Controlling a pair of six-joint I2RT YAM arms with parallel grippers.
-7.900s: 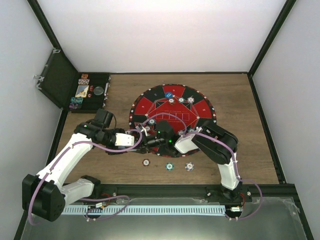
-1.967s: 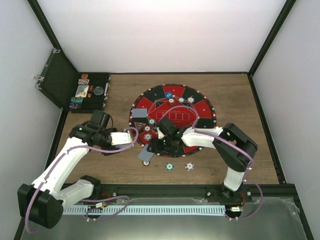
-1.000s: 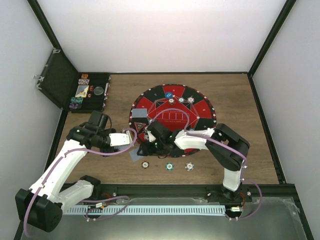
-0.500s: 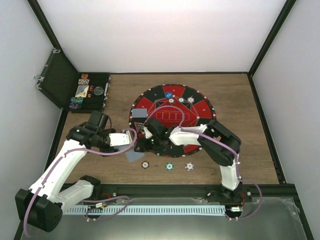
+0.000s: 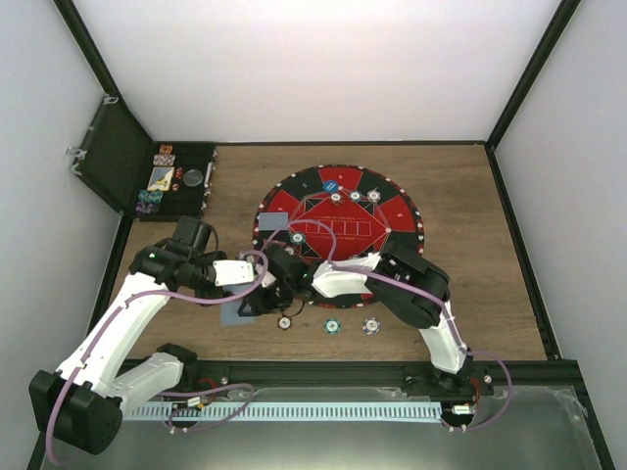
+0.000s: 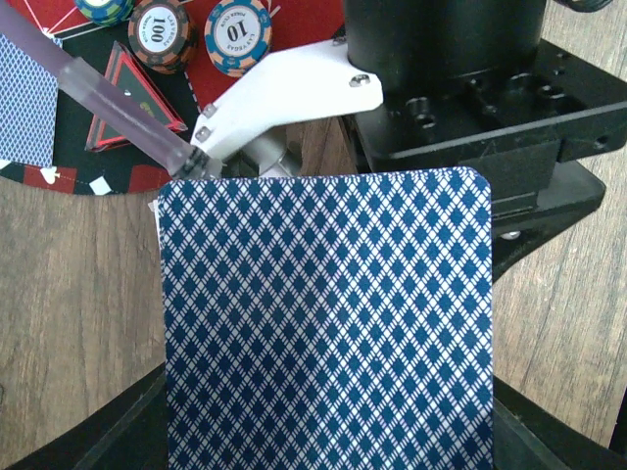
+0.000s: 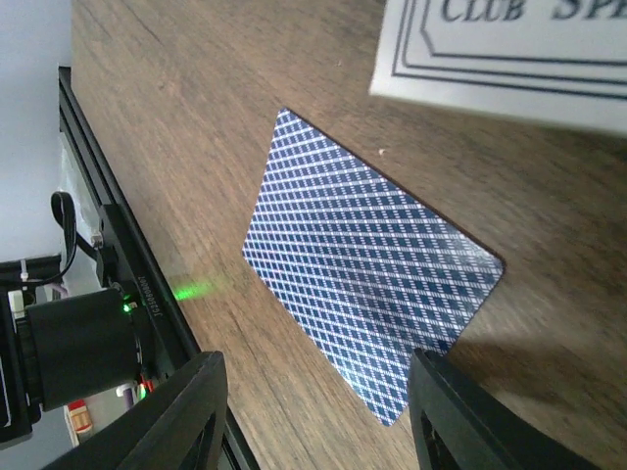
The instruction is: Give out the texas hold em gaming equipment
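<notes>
A loose card (image 7: 367, 304), blue-lattice back and rounded corners, lies on the wood-grain counter (image 7: 196, 147) toward its near edge, beneath the spread-apart right jaws. The left jaws clamp a matching deck (image 6: 328, 323).

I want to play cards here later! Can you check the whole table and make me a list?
Surface: wooden table, round red-and-black mat in the middle.
Job's things: loose card face down on the wood; held deck, blue diamond back; another card at the mat's left edge; three chips on the wood near the arms; more chips on the mat's far side.
Clutter: open black case holding chips, far left.
Hands: left hand grips the held deck by its edges; right hand open, by the loose card.
Cables: purple cable crossing the mat's edge.
Surroundings: white walls, black frame.
</notes>
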